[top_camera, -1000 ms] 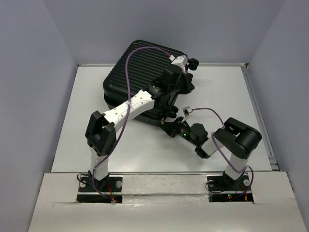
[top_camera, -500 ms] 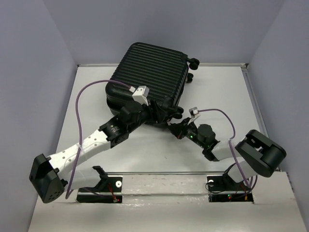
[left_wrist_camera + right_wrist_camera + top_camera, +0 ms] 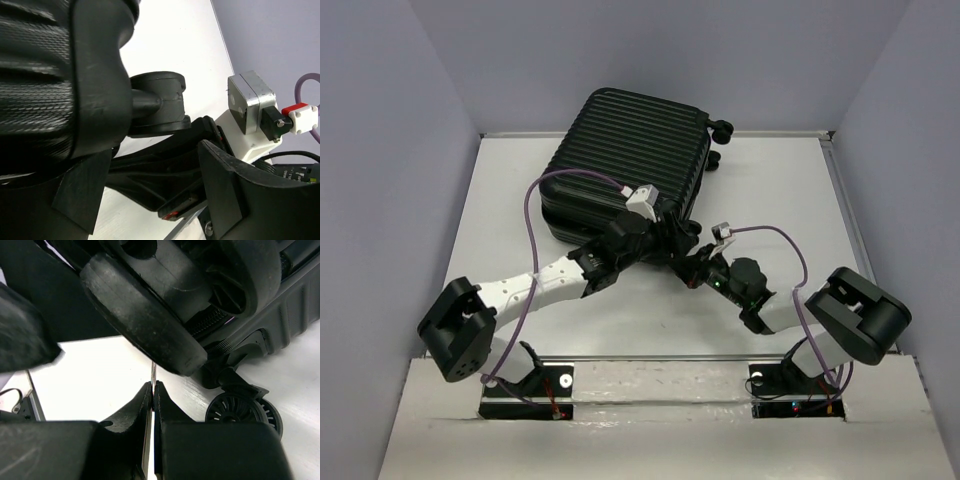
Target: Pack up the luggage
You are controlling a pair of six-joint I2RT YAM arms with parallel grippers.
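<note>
The luggage (image 3: 625, 150) is a black ribbed hard-shell suitcase lying shut on the white table (image 3: 790, 200), with its caster wheels (image 3: 722, 129) on the right side. My left gripper (image 3: 670, 242) is at its near right corner. In the left wrist view the left gripper (image 3: 152, 195) is open, with a caster wheel (image 3: 155, 102) and the right arm's black fingers ahead of the gap. My right gripper (image 3: 688, 268) is just below that corner. In the right wrist view the right gripper (image 3: 152, 386) is shut on a thin metal tab (image 3: 152, 371) under a caster wheel (image 3: 145, 325).
Grey walls enclose the table on the left, back and right. A raised rail (image 3: 855, 240) runs along the right edge. The right arm's elbow (image 3: 860, 315) sits near the front right. A second small wheel (image 3: 245, 412) rests on the table beside the right fingers.
The left arm came off the luggage's far right corner, swung down to its near right corner, and its jaws opened. The right elbow moved right while its gripper stayed shut.
</note>
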